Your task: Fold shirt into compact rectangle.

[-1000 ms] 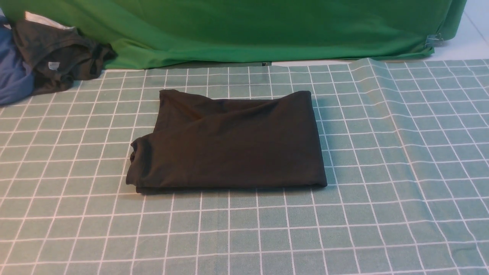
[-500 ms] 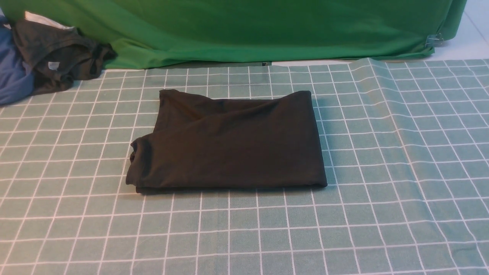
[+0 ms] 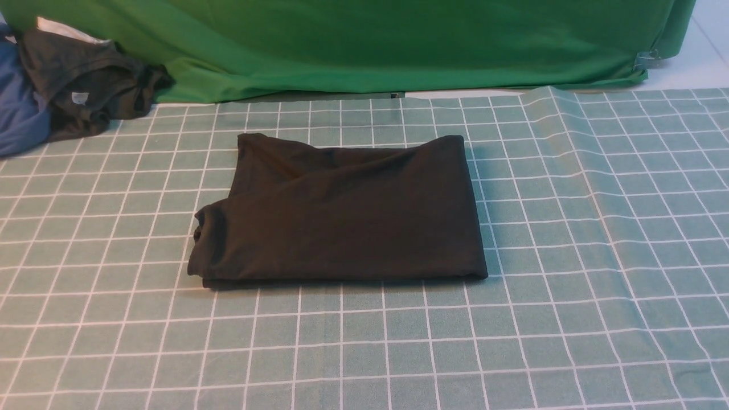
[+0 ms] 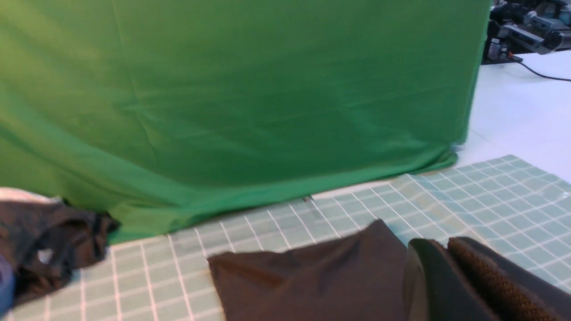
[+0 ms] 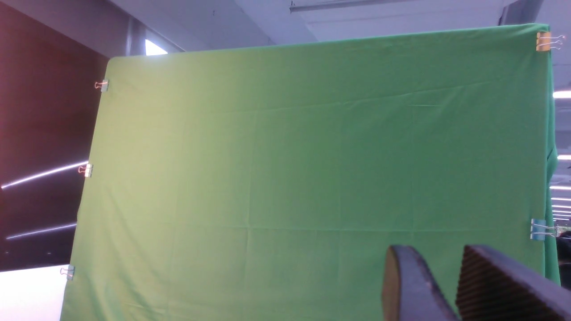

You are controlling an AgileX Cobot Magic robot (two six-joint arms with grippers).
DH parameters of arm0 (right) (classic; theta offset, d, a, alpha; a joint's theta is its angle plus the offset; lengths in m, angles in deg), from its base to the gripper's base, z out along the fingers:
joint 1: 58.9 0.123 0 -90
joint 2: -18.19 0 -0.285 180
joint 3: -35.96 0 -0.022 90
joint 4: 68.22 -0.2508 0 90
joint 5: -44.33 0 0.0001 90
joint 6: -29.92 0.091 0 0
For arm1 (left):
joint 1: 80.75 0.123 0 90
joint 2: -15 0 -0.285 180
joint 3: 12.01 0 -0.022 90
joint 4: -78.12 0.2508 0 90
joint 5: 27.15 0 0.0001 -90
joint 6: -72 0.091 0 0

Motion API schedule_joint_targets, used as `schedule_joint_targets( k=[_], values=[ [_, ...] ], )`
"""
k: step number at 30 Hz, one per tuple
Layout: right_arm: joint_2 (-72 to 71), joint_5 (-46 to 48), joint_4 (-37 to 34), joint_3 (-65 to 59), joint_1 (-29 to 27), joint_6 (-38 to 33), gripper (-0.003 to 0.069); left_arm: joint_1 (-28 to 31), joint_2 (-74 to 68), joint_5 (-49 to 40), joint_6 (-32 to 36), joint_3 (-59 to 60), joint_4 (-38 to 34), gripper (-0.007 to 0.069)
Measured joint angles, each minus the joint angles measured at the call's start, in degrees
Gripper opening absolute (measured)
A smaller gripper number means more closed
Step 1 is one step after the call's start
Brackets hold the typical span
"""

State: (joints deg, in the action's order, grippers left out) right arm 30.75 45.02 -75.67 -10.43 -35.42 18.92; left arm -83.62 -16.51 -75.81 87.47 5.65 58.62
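Observation:
The black shirt (image 3: 342,210) lies folded into a rough rectangle in the middle of the checked tablecloth (image 3: 598,228), its left edge bunched and stepped. Neither arm shows in the front view. In the left wrist view my left gripper (image 4: 439,243) is shut with nothing between its fingers, hanging above and beside a far corner of the shirt (image 4: 312,281) without touching it. In the right wrist view my right gripper (image 5: 439,258) stands open, a narrow gap between its fingertips, held up and facing the green cloth (image 5: 312,178); the shirt is out of that view.
A dark grey garment (image 3: 85,80) with a small white tag is heaped on a blue cloth (image 3: 20,108) at the far left corner. The big green cloth (image 3: 370,45) hangs along the table's far edge, held by a metal clip (image 3: 646,60). The tablecloth ripples on the right.

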Motion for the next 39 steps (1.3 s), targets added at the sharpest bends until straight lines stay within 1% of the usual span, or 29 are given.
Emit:
schedule_joint_targets(
  k=[2,3,4,6,9,10,12,14,16,17,19,29,32,39],
  values=[
    [0.0,-0.1,0.0,0.0,0.0,0.0,0.0185,0.0,0.3,4.8,0.1,2.3,1.8,0.0011],
    [0.0,-0.1,0.0,0.0,0.0,0.0,0.0188,0.0,0.9,8.9,-0.8,5.3,3.6,0.0011],
    [0.0,-0.1,0.0,0.0,0.0,0.0,0.0189,0.0,1.5,10.9,-1.8,6.9,5.2,0.0011],
    [0.0,-0.1,0.0,0.0,0.0,0.0,0.0193,0.0,3.6,17.9,-6.6,13.7,9.6,0.0011],
    [0.0,-0.1,0.0,0.0,0.0,0.0,0.0202,0.3,9.0,28.5,-14.5,26.7,15.7,0.0011],
    [0.0,-0.1,0.0,0.0,0.0,0.0,0.0202,0.3,9.4,29.9,-15.5,28.5,16.0,0.0011],
    [0.0,-0.1,0.0,0.0,0.0,0.0,0.0206,2.1,15.2,38.1,-17.4,40.3,17.7,0.0011],
    [0.0,-0.1,0.0,0.0,0.0,0.0,0.0212,3.8,19.6,42.0,-18.1,48.3,17.9,0.0011],
    [0.0,-0.1,0.0,0.0,0.0,0.0,0.0214,4.6,21.9,42.8,-18.2,51.6,17.9,0.0011],
    [0.0,-0.1,0.0,0.0,0.0,0.0,0.0216,5.1,23.2,43.7,-18.3,56.6,18.0,0.0011],
    [0.0,-0.1,0.0,0.0,0.0,0.0,0.0218,5.1,23.5,43.4,-18.3,59.3,18.0,0.0011],
    [0.0,0.0,0.0,0.0,0.0,0.0,0.0237,5.1,23.7,36.1,-18.1,59.8,19.5,0.0013],
    [0.0,0.0,0.0,0.0,0.0,0.0,0.0237,5.1,23.7,35.7,-18.1,59.8,19.5,0.0013],
    [0.0,0.0,0.0,0.0,0.0,0.0,0.0237,5.1,23.7,35.7,-18.1,59.8,15.7,0.0013]
  ],
)
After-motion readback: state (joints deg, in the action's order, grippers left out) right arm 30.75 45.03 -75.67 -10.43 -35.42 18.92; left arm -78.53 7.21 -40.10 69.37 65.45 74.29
